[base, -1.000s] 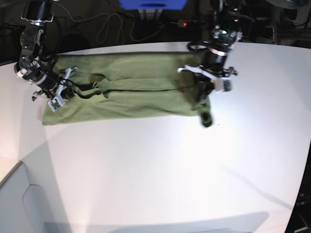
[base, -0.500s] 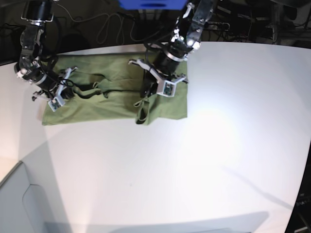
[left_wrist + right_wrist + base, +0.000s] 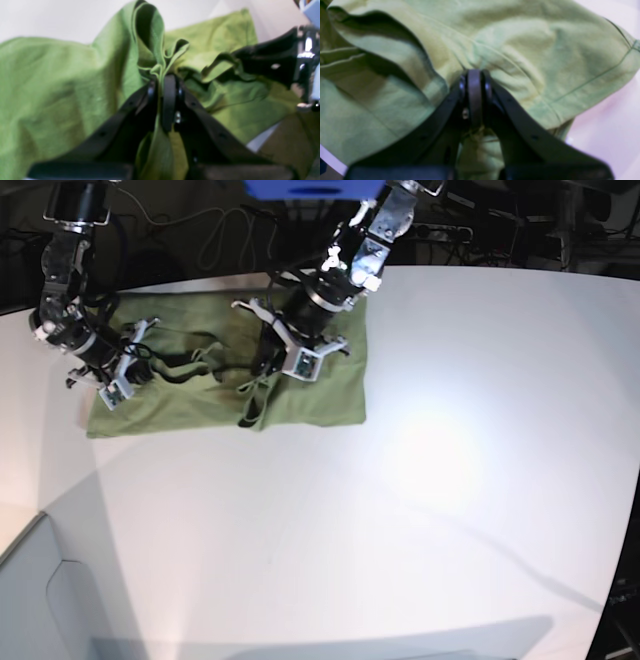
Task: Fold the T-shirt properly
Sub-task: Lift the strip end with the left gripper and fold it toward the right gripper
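Both grippers pinch the T-shirt point(image 3: 200, 395) near the table's point(image 3: 450, 480) far-left edge: left gripper point(image 3: 162, 82) apparently mid-garment, right gripper point(image 3: 475, 75) leftward.

Broad white table point(image 3: 420, 510) filled most of the base view, its far edge curving against a dark background. Bright glare patch sat on the tabletop right of centre; long soft shadows crossed the near side. Behind the table lay loose cables point(image 3: 215, 235) on a dark floor, a blue box-like object point(image 3: 300, 188) at top centre, and dim equipment at upper right.
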Tool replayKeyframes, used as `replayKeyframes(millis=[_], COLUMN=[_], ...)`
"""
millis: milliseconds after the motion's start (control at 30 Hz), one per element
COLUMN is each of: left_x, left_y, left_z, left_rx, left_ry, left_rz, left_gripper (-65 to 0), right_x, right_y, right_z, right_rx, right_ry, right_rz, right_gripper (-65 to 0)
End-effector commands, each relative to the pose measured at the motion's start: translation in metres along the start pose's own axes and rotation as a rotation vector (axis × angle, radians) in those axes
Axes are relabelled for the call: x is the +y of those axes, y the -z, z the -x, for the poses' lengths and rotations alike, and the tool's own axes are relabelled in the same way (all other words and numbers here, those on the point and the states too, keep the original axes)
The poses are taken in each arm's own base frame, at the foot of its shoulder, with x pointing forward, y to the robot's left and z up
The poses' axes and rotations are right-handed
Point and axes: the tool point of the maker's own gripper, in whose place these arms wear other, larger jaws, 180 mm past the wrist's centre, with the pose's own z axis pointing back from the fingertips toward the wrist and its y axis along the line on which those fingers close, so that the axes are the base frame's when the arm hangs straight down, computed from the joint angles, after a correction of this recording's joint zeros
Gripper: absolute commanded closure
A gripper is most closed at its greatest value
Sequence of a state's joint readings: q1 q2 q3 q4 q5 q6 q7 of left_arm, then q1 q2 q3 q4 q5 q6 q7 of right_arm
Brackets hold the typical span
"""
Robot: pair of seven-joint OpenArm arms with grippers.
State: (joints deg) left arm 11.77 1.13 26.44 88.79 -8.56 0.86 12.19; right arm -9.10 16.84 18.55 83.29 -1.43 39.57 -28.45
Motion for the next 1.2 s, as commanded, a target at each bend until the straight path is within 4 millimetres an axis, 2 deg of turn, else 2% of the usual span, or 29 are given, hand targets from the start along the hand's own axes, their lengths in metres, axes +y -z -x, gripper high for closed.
replayKeyframes(millis=[0, 133, 267, 333, 433, 500, 567, 667, 733, 800, 900, 1000, 1100, 1167], left_x=[-0.005, -0.005, -0.003, -0.004, -0.006, -0.017, -0.03, -0.041, -0.041, -0.038, -0.022, -0.013, -0.017, -0.032], left_y=[0.002, 0.003, 0.006, 0.006, 0.004, 0.003, 0.0, -0.009, -0.017, -0.023, -0.024, -0.019, -0.014, -0.009], left_z=[-0.017, -0.015, -0.022, -0.021, -0.023, -0.024, -0.033, -0.049, -0.059, -0.06, -0.056, -0.037, -0.014, 0.002], left_rx=[-0.056, -0.051, -0.063, -0.062, -0.07, -0.075, -0.098, -0.139, -0.167, -0.174, -0.159, -0.109, -0.051, -0.008], left_ry=[-0.003, -0.004, 0.002, -0.002, -0.006, 0.005, 0.019, 0.048, 0.056, 0.066, 0.075, 0.067, 0.06, 0.062], left_rz=[0.013, 0.012, 0.015, 0.016, 0.021, 0.049, 0.084, 0.119, 0.123, 0.119, 0.084, 0.062, 0.075, 0.114], left_gripper=[0.0, 0.0, 0.0, -7.5, -23.3, -30.3, -32.9, -32.7, -32.7, -32.7, -32.7, -32.7, -32.7, -32.7], right_x=[-0.004, -0.004, -0.004, -0.004, -0.005, -0.009, -0.01, -0.013, -0.014, -0.015, -0.029, -0.04, -0.052, -0.058], right_y=[-0.002, -0.002, -0.002, -0.002, -0.002, -0.005, -0.006, -0.007, -0.008, -0.011, -0.027, -0.043, -0.06, -0.068], right_z=[0.01, 0.01, 0.01, 0.01, 0.01, 0.009, 0.009, 0.009, 0.007, -0.001, -0.016, -0.035, -0.044, -0.048], right_rx=[0.058, 0.058, 0.058, 0.058, 0.058, 0.062, 0.062, 0.061, 0.055, 0.038, -0.007, -0.064, -0.108, -0.127], right_ry=[-0.03, -0.03, -0.03, -0.03, -0.031, -0.043, -0.045, -0.043, -0.047, -0.061, -0.075, -0.079, -0.06, -0.049], right_rz=[0.011, 0.011, 0.011, 0.011, 0.012, 0.02, 0.022, 0.029, 0.032, 0.043, 0.107, 0.171, 0.24, 0.274], right_gripper=[-0.1, -0.2, -0.4, -0.6, -1.7, -6.0, -11.6, -20.4, -25.7, -28.0, -28.5, -28.7, -28.9, -28.9])
